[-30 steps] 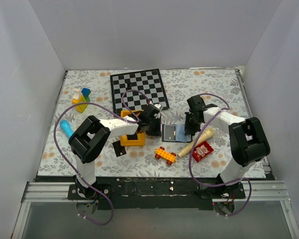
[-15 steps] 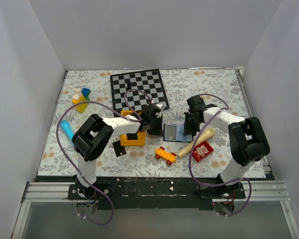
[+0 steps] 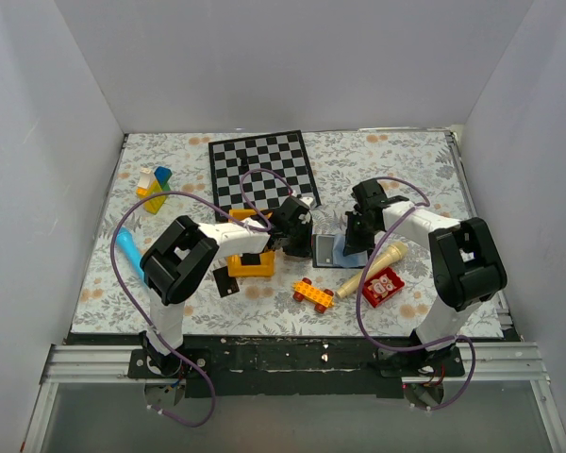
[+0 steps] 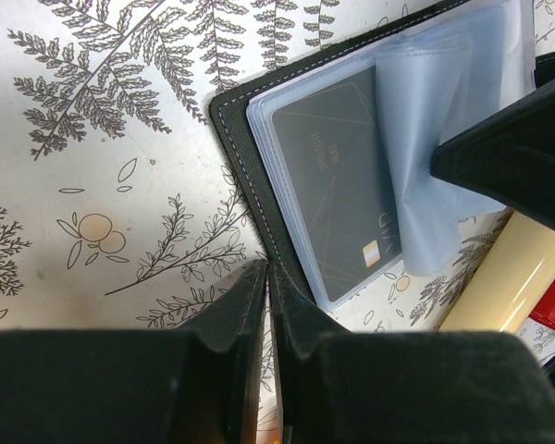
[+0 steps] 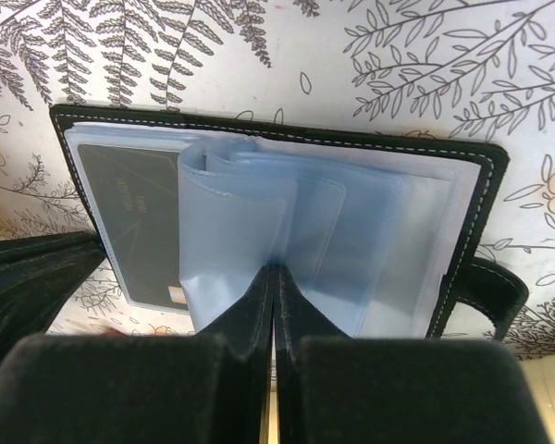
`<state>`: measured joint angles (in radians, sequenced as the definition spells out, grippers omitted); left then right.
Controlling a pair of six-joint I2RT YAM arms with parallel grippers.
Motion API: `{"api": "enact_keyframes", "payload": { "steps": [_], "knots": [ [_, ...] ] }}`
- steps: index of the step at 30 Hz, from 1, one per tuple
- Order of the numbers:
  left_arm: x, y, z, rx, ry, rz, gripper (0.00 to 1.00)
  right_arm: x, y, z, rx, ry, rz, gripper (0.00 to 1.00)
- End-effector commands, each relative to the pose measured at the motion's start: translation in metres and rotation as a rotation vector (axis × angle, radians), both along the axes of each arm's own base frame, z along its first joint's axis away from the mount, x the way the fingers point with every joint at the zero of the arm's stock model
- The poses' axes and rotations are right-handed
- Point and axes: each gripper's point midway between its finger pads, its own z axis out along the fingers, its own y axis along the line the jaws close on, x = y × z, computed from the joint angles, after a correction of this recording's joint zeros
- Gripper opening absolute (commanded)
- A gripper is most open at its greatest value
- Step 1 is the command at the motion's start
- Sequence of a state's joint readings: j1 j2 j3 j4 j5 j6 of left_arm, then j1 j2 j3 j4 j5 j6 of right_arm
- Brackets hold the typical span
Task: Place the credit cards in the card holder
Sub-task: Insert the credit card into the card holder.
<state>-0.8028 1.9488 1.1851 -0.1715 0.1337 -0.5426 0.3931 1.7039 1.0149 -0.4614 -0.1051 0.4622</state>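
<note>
Black card holder (image 5: 370, 240): white stitching, blue-grey translucent sleeves. Dark grey credit card (image 4: 338, 185): faint line pattern, gold chip. White tablecloth (image 3: 406, 160): grey fern print, orange blossoms. At 12 o'clock, chessboard (image 3: 261, 170): black-white checks.

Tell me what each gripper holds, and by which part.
The right gripper pinches a clear sleeve of the open card holder by its free edge. The left gripper pinches the card holder by its left edge.
</note>
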Motion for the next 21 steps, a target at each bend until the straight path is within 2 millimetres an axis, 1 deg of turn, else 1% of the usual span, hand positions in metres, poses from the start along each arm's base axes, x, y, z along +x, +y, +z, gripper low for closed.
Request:
{"api": "enact_keyframes", "payload": {
  "steps": [1, 9, 21],
  "knots": [
    [-0.015, 0.002, -0.015, 0.039, 0.042, -0.033, 0.06, 0.017, 0.018, 0.010, 0.073, -0.050, 0.033, 0.01],
    [-0.016, 0.003, -0.015, 0.042, 0.042, -0.038, 0.06, 0.021, 0.027, 0.016, 0.119, -0.063, 0.048, 0.01],
    [-0.017, 0.003, -0.014, 0.044, 0.043, -0.039, 0.06, 0.021, 0.040, 0.013, 0.178, -0.047, 0.076, 0.01]
  ]
}}
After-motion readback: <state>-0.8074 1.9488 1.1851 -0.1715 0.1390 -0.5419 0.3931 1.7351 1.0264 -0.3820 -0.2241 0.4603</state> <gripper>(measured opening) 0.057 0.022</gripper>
